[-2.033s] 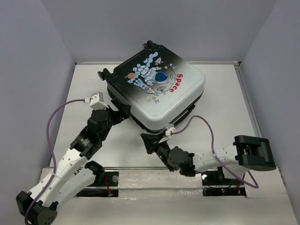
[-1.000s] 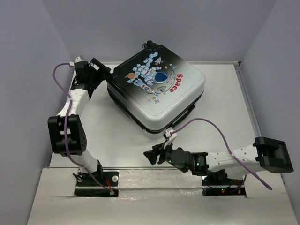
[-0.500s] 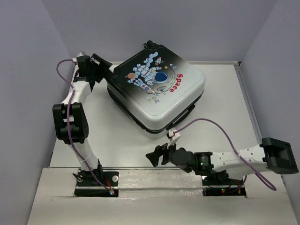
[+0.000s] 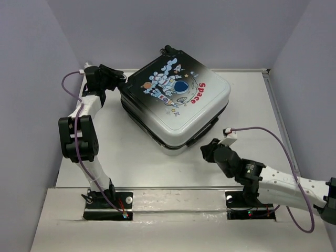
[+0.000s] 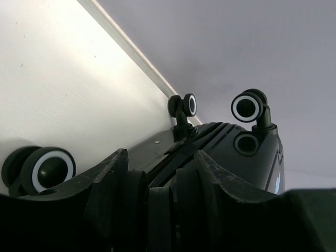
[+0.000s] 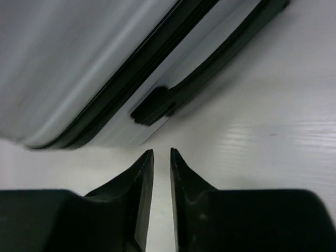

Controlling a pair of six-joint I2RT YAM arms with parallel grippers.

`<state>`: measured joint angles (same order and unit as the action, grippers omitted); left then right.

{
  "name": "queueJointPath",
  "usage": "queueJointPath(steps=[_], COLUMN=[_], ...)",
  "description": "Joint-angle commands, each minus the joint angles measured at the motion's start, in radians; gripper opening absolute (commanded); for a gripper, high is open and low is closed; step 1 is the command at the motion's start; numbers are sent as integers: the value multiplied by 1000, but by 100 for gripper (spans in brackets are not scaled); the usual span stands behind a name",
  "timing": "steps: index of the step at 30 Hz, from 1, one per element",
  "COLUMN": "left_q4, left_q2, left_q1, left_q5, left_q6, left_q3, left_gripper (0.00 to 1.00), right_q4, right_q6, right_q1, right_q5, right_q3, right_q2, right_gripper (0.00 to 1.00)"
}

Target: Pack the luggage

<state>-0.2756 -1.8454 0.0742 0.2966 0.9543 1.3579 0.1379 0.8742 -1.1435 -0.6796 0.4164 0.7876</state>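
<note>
- The luggage (image 4: 176, 105) lies shut and flat on the desk (image 4: 131, 152), centre-far.
- The left fingers (image 5: 105, 184) are spread at its wheeled end. Contact can't be told.
- The right fingers (image 6: 140, 178) are pinched to a slit and empty, just short of the handle (image 6: 153, 105).
- Best play, by the look of it: brace the wheeled end, and work the seam without shoving the luggage.
- Count: one luggage, one handle, three wheels (image 5: 247, 107) clearly seen.

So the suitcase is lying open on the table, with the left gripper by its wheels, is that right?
Not quite: the suitcase is lying closed, printed shell up, as the top external view shows. The left gripper is indeed by its wheels.
</note>
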Motion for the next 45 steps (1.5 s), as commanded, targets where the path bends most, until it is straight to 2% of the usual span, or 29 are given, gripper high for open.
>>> queueJointPath(steps=[1, 3, 4, 6, 8, 10, 11, 12, 17, 19, 20, 21, 22, 23, 27, 29, 30, 32, 33, 34, 35, 38, 39, 41, 43, 45], left_q4=[-160, -224, -244, -263, -272, -277, -280, -281, -301, -303, -303, -301, -297, -289, -199, -134, -110, -68, -33, -18, 10, 29, 36, 42, 52, 61], left_q2=[152, 222, 244, 290, 322, 339, 356, 363, 466, 541, 567, 622, 656, 687, 903, 1012, 1012, 1113, 1173, 1201, 1248, 1307, 1339, 1382, 1403, 1417], left_q1=[-17, -30, -36, -45, -56, -57, -59, -59, -70, -68, -68, -68, -95, -103, -161, -230, -258, -368, -407, -442, -509, -617, -637, -669, -694, -702], left_q5=[50, 26, -2, -22, -40, -48, -51, -51, -86, -102, -114, -119, -125, -132, -191, -238, -255, -339, -356, -384, -399, -438, -450, -476, -493, -517], left_q6=[14, 24, 26, 27, 27, 28, 29, 29, 34, 31, 28, 17, 14, 9, -41, -68, -77, -91, -88, -75, -60, -8, 3, 21, 18, -2], left_q3=[-156, -276, -310, -385, -434, -459, -482, -493, -611, -681, -703, -747, -773, -795, -910, -951, -960, -980, -1003, -1017, -1043, -1091, -1111, -1132, -1134, -1123], left_gripper=[6, 6, 6, 6, 6, 6, 6, 6, 6, 6, 6, 6, 6, 6, 6, 6, 6, 6, 6, 6, 6, 6, 6, 6, 6, 6], right_q4=[60, 48, 39, -42, -124, -188, -230, -242, -386, -457, -475, -488, -489, -491, -469, -416, -400, -379, -364, -356, -325, -212, -180, -77, -38, 9], right_q6=[-99, -130, -159, -190, -198, -192, -190, -188, -175, -170, -170, -172, -182, -190, -263, -339, -365, -398, -420, -423, -431, -448, -457, -492, -521, -572], right_q1=[194, 260, 334, 422, 558, 617, 655, 671, 758, 809, 824, 843, 894, 927, 1086, 1113, 1113, 1113, 1113, 1113, 1113, 1113, 1113, 1113, 1113, 1113], right_q5=[43, 67, 86, 153, 285, 360, 376, 399, 523, 610, 633, 658, 672, 701, 810, 905, 929, 1018, 1043, 1083, 1100, 1146, 1161, 1160, 1140, 1070], right_q3=[30, 54, 71, 70, 53, 39, 32, 33, 24, 33, 39, 47, 61, 65, 149, 285, 333, 427, 514, 556, 602, 792, 884, 949, 969, 928], right_q2=[-24, -2, 5, 19, 71, 119, 169, 197, 324, 406, 430, 467, 476, 479, 499, 585, 616, 683, 746, 775, 829, 893, 920, 917, 879, 768], right_gripper=[47, 67, 77, 81, 81, 79, 71, 69, 66, 59, 38, 29, 15, 9, 7, 7, 7, 12, 29, 52, 63, 86, 88, 90, 89, 84])
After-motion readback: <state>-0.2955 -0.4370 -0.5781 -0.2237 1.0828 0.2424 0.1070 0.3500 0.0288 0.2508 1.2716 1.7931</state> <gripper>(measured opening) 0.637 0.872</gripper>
